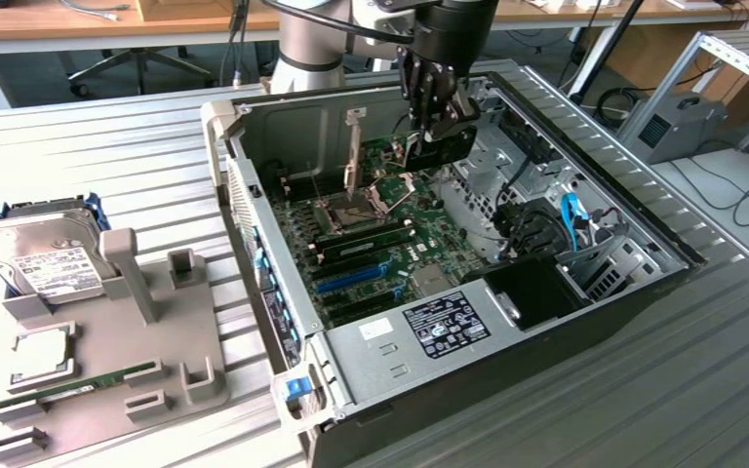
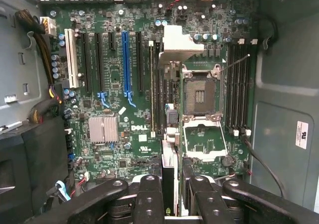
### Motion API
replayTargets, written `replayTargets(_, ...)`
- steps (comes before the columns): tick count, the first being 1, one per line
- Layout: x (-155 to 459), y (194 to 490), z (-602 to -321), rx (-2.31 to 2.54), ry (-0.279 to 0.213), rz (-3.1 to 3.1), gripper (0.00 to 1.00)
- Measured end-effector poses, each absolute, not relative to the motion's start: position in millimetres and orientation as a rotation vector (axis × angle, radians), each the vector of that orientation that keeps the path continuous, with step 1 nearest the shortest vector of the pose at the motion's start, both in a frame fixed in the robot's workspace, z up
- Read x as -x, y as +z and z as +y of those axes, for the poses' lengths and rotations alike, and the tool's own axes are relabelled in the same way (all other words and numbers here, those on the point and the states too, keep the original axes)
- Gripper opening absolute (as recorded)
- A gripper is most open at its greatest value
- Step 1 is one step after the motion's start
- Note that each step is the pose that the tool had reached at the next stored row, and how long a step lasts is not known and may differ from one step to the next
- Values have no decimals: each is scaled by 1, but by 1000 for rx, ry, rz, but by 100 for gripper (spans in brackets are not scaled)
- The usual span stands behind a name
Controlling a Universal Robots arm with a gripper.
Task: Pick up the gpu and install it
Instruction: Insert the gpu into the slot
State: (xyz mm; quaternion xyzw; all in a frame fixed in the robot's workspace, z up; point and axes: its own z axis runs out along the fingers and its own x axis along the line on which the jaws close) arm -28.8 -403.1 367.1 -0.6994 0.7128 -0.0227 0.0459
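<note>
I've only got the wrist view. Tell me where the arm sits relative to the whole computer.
Observer: The gripper is down inside the open computer case, toward the case's far end in the exterior view, with the gpu held on edge above the motherboard.
Operator: Report what is on the parts fixture.
Observer: The grey fixture, on the exterior view's left beside the case, carries a hard drive, a square silver chip and a memory stick.
Operator: Describe what the case rests on.
Observer: It lies on its side, open face up, on a slatted metal table.
</note>
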Motion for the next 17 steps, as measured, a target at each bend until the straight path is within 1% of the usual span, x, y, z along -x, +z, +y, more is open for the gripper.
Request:
replayTargets(3,29,367,-403,2136,-68,2177,26)
replayTargets(4,29,367,-403,2140,-59,2181,26)
replayTargets(7,29,367,-403,2164,-6,2208,26)
replayTargets(9,29,366,-403,2175,18,2220,26)
replayTargets(17,29,366,-404,2176,22,2221,26)
